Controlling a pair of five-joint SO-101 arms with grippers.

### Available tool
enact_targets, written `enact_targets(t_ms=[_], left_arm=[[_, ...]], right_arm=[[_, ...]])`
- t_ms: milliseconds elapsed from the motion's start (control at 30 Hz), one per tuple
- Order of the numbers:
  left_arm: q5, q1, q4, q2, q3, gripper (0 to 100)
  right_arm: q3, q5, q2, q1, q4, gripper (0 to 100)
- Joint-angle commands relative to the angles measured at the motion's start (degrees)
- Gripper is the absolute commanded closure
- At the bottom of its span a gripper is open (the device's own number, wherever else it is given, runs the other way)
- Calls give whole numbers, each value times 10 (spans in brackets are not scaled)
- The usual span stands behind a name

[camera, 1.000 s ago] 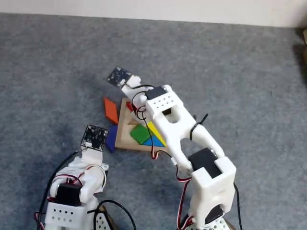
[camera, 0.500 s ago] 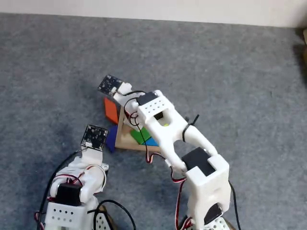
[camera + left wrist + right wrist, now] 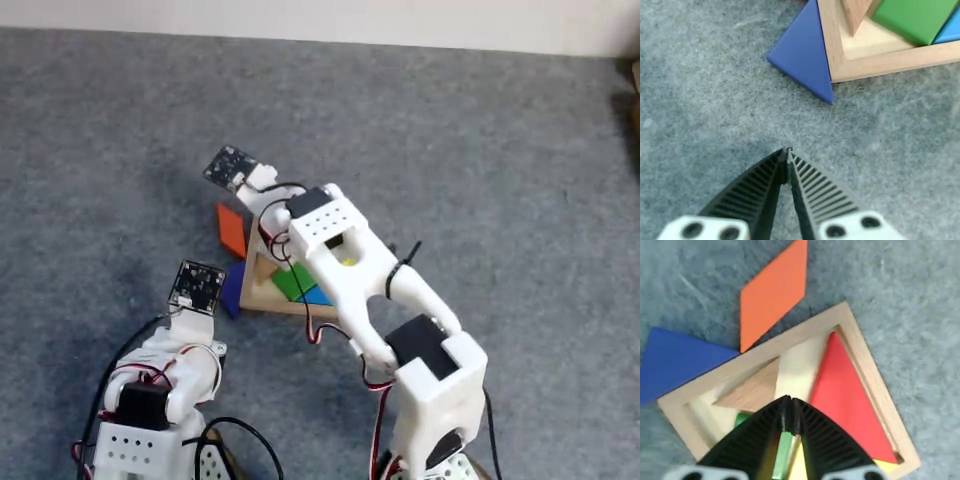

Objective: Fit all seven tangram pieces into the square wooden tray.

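The square wooden tray (image 3: 790, 342) holds a red triangle (image 3: 845, 395), a plain wood triangle (image 3: 752, 392), a green piece (image 3: 915, 17), a light blue piece (image 3: 950, 30) and a yellow piece (image 3: 345, 262). An orange parallelogram (image 3: 774, 290) lies on the carpet just outside one tray edge. A dark blue triangle (image 3: 805, 50) rests flat against the same edge. My right gripper (image 3: 789, 400) is shut and empty, its tip over the bare tray floor between the wood and red triangles. My left gripper (image 3: 786, 150) is shut above the carpet, a short way from the dark blue triangle.
Grey carpet (image 3: 480, 150) spreads around the tray on all sides. The right arm (image 3: 340, 245) covers much of the tray (image 3: 262, 292) in the high view. The left arm's base (image 3: 150, 420) sits at the near left.
The right arm has swung left over the tray, toward the orange parallelogram, and now hides more of the tray. The left arm has stayed still.
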Motion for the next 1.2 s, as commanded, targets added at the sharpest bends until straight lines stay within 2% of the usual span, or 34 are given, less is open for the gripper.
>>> enact_targets(t_ms=[0, 233, 633, 833, 1100, 1167], left_arm=[[-4, -5, 3, -19, 11, 993], [-4, -5, 3, -19, 11, 993], [-4, -5, 3, -19, 11, 993], [-4, -5, 3, -19, 11, 993], [-4, -5, 3, -19, 11, 993], [-4, -5, 3, -19, 11, 993]], right_arm=[[6, -20, -41, -22, 3, 994], [96, -20, -42, -49, -80, 994], [122, -18, -44, 48, -82, 994], [116, 43, -46, 61, 8, 994], [91, 40, -121, 60, 38, 994], [114, 18, -153, 52, 34, 994]])
